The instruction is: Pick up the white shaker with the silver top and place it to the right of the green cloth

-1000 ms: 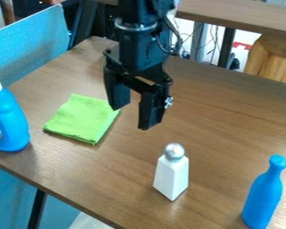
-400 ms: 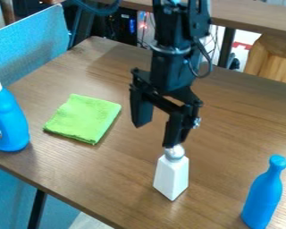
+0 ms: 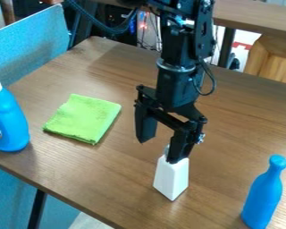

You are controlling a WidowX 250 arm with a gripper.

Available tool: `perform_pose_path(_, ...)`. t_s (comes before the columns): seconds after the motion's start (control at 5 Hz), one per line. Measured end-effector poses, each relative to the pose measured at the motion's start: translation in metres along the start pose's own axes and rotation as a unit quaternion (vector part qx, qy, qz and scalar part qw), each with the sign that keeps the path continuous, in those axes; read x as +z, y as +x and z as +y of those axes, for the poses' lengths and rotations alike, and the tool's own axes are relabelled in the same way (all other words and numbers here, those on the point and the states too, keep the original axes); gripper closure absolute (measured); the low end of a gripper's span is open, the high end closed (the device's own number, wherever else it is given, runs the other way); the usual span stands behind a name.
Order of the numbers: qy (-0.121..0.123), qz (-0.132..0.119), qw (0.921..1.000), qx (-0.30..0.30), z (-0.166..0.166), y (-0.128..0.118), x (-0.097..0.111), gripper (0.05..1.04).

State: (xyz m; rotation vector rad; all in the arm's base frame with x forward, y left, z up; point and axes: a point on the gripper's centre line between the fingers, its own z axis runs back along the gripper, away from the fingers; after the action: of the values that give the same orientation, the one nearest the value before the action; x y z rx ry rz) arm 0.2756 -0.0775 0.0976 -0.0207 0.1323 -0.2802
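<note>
Camera view: my pincer [image 3: 160, 150], fingers apart, one partly covering the white shaker [image 3: 171, 179]; green cloth [image 3: 82, 118] left of me, slim blue bottle [image 3: 264, 194] right.

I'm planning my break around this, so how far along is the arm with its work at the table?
Probably early; nothing looks finished.
Done: the hand is already down at the white shaker, one finger in front of its top.
In hand: nothing gripped; the fingers are apart, and contact is unclear.
Left: any grip or lift, if intended, as the shaker stands upright on the table.
</note>
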Motion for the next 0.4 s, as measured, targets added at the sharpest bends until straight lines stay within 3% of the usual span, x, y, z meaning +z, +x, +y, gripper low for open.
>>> perform_pose_path(0.4,-0.010,0.011,0.9999,-0.002,-0.0029,0.0035,-0.0115,0.082)
